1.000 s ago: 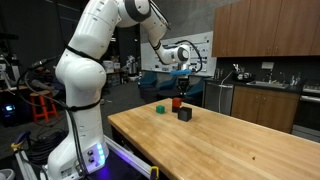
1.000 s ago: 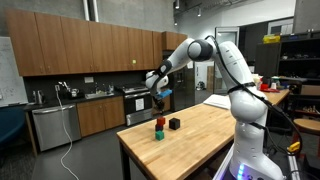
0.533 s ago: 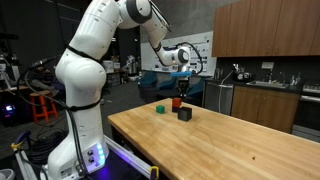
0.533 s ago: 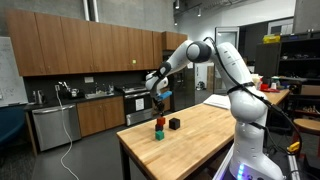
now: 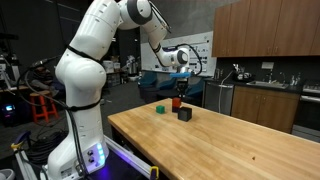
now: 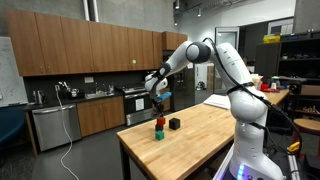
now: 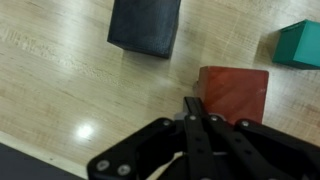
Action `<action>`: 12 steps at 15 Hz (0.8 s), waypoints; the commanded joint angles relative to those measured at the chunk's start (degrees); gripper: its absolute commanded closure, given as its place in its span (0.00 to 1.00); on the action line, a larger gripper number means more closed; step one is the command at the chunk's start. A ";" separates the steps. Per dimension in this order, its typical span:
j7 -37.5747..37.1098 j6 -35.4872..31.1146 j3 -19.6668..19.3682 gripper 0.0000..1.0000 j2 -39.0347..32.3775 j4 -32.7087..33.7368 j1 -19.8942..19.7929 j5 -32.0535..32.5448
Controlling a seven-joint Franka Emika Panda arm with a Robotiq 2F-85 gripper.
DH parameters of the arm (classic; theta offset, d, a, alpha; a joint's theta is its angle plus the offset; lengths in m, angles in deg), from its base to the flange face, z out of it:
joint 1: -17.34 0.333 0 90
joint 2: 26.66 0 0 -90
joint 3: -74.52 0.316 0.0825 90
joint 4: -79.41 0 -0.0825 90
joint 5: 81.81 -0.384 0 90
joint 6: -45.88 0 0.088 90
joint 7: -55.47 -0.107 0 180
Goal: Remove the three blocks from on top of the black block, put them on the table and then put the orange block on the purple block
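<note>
exterior views: far, opposite ends, sharing table (image 5: 230, 140) | wrist view: close, straight down

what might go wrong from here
1. In the wrist view the shut gripper hangs right by the orange block's edge; a sideways move may knock it.
2. The green block and black block lie close by, so a knocked block might hit them.

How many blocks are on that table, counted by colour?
green block: 1
orange block: 1
black block: 2
Total: 4 in view. One black block sits under the orange block.
</note>
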 commanded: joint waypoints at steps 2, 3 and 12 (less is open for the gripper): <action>1.29 0.41 0.49 1.00 0.18 0.33 0.19 -0.66; 1.33 0.43 0.63 1.00 0.20 0.30 0.28 -0.65; 0.11 -0.11 0.73 1.00 0.12 0.33 1.90 0.67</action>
